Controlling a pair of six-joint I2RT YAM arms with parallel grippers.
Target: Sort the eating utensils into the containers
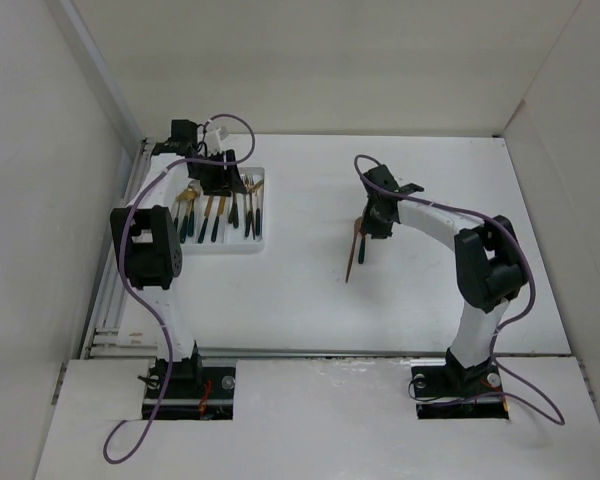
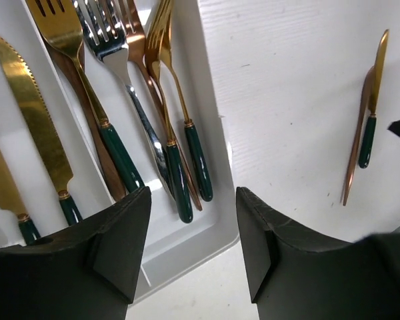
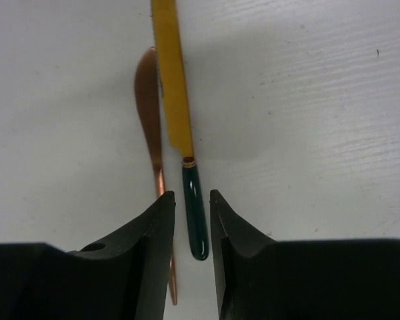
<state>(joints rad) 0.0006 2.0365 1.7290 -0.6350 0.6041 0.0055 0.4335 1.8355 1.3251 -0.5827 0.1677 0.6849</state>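
Reading from the left, the tray holds most of the eating utensils. The left wrist view shows gold knives in one compartment. In the compartment against the tray's right wall lies a bundle of forks, one of them silver-headed. The top view shows more gold heads in the leftmost compartment, too small to name.

The left end effector hangs over the near end of the tray, part open and carrying nothing.

Well to the right, two pieces lie on the bare tabletop, well apart from the tray: a gold knife with a dark green handle, and just beside it a copper-coloured piece.

The right end effector is down over them. Its fingers are drawn in narrow on either side of the knife's green handle, but I cannot tell whether the pads actually pinch it.

By this showing the sorting is nearly finished. What seems left is to carry these two pieces across to the tray and put each with its own kind.
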